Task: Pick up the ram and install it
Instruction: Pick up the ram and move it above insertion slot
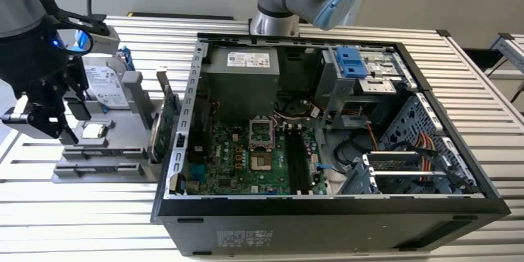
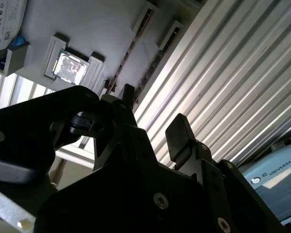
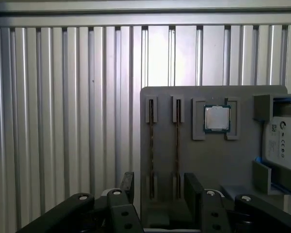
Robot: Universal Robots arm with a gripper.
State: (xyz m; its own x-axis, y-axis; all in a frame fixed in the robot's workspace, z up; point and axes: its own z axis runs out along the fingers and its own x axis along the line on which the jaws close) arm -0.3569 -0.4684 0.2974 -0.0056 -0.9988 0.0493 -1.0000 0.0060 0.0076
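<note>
Two thin ram sticks stand on edge in parallel slots of a grey holder plate (image 3: 213,165); they show edge-on in the first wrist view as one ram (image 3: 151,141) and another (image 3: 178,141). In the second wrist view the same ram edges (image 2: 131,48) run above my fingers. My black gripper (image 3: 160,188) hovers over the near end of these slots, open, nothing between its fingers (image 3: 127,183). In the exterior view the gripper (image 1: 59,121) hangs above the holder (image 1: 98,170) at the exterior view's left, beside the open computer case (image 1: 327,213).
On the holder also lie a square silver processor (image 3: 217,118) and a silver hard drive in a blue frame (image 3: 282,141). A green expansion card (image 1: 168,124) stands between holder and case. The motherboard (image 1: 245,164) lies inside the case. Another arm's base (image 1: 274,4) stands behind it on the slatted table (image 1: 73,225).
</note>
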